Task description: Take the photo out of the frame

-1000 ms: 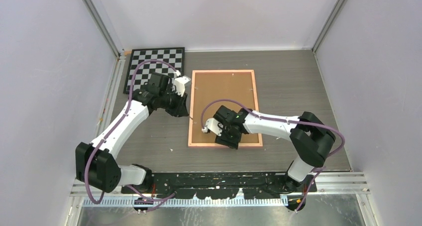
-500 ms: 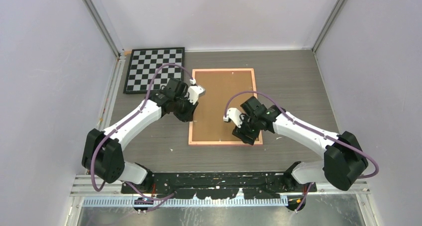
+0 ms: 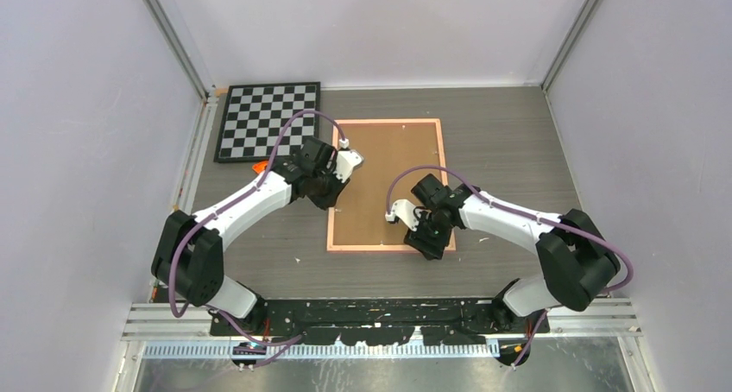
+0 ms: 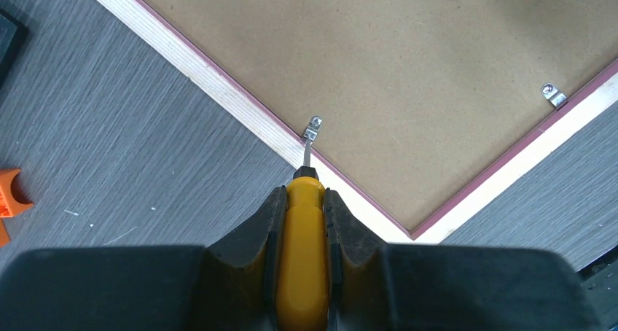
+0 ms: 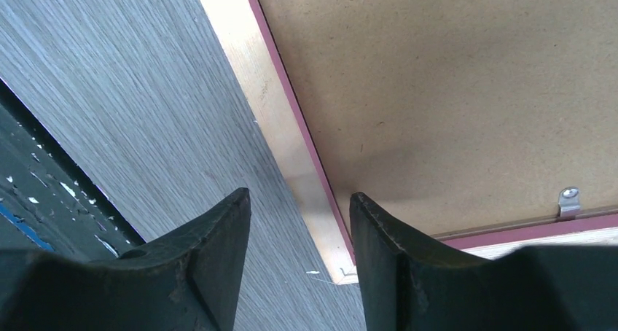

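Observation:
The frame (image 3: 388, 163) lies face down mid-table, its brown fibreboard back up inside a thin pink border. The photo is hidden under that back. My left gripper (image 3: 329, 193) is shut on a yellow-handled screwdriver (image 4: 304, 258). The screwdriver's tip rests at a small metal clip (image 4: 312, 130) on the frame's left edge. A second clip (image 4: 554, 95) sits on the adjoining edge. My right gripper (image 3: 429, 243) is open and empty over the frame's near right corner (image 5: 342, 273). One finger is over the table, the other over the frame. A clip (image 5: 568, 200) shows beside it.
A black-and-white chessboard (image 3: 268, 120) lies at the far left. A small orange object (image 3: 258, 166) sits just in front of it and shows in the left wrist view (image 4: 9, 200). The black base rail (image 3: 380, 310) runs along the near edge. Walls close in left and right.
My left gripper has come down with the screwdriver to the frame's left edge. My right gripper has shifted right along the near edge toward the near right corner.

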Robot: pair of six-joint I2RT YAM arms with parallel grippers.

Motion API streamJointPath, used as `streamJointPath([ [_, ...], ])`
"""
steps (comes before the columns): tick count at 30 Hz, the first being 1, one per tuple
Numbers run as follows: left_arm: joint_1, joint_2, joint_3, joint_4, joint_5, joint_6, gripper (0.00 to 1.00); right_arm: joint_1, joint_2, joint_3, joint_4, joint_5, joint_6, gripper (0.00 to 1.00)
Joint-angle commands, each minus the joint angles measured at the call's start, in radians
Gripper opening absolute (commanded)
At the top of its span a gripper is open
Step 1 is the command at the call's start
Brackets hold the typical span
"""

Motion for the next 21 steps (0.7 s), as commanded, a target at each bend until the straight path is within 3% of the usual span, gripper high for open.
streamJointPath([
  [1, -0.004, -0.001, 0.03, 0.05, -0.018, 0.021, 0.0, 0.004, 0.009, 0.007, 0.01, -0.012, -0.003, 0.56],
  [10, -0.04, 0.017, -0.002, 0.066, -0.054, 0.088, 0.0, 0.004, 0.041, 0.015, 0.001, -0.015, 0.012, 0.45],
  [21, -0.14, 0.034, -0.015, 0.026, -0.159, 0.158, 0.0, 0.003, 0.081, 0.038, -0.011, -0.035, 0.031, 0.19],
])
